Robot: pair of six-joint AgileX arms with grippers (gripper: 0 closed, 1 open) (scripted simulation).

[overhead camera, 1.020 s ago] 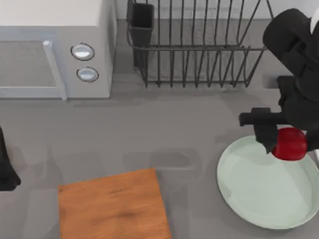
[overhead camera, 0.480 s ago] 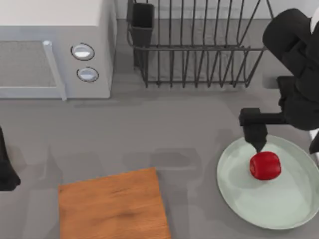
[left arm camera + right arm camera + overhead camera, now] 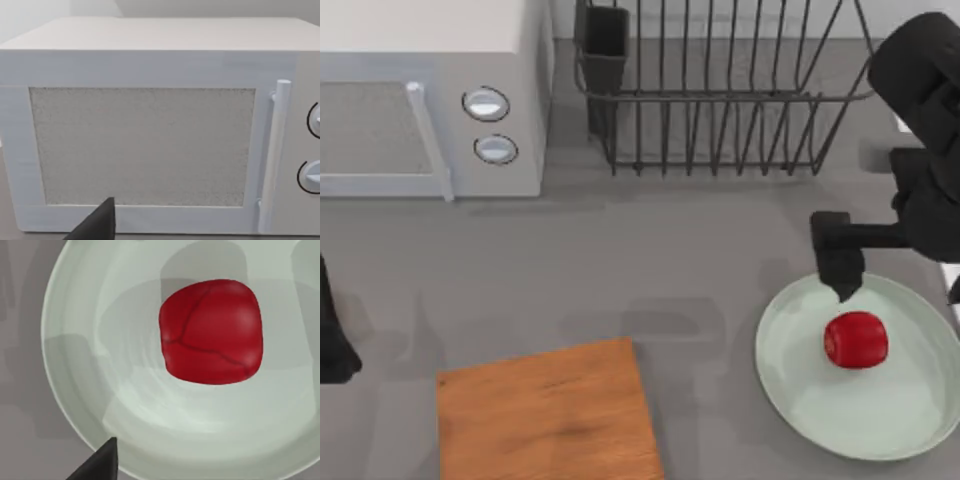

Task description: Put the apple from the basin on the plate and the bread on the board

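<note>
The red apple (image 3: 856, 340) lies on the mint-green plate (image 3: 775, 385) at the right front, free of any grip. My right gripper (image 3: 897, 280) hangs open just above the plate's far rim, with one dark finger (image 3: 840, 268) standing behind the apple. From the right wrist view the apple (image 3: 211, 331) rests near the middle of the plate (image 3: 75, 365), and a fingertip (image 3: 97, 465) shows beside the rim. The orange-brown board (image 3: 545, 410) lies bare at the front left. My left gripper (image 3: 330, 340) is parked at the left edge. The bread is out of view, and only a bit of the basin's edge shows at the right.
A white microwave (image 3: 430, 95) fills the back left and faces the left wrist camera as a shut door (image 3: 145, 145). A black wire dish rack (image 3: 720, 90) stands at the back, behind the plate. Grey counter lies between the board and the plate.
My right gripper opened and let the apple drop onto the plate. The apple settled there, and the gripper drew back slightly to the right.
</note>
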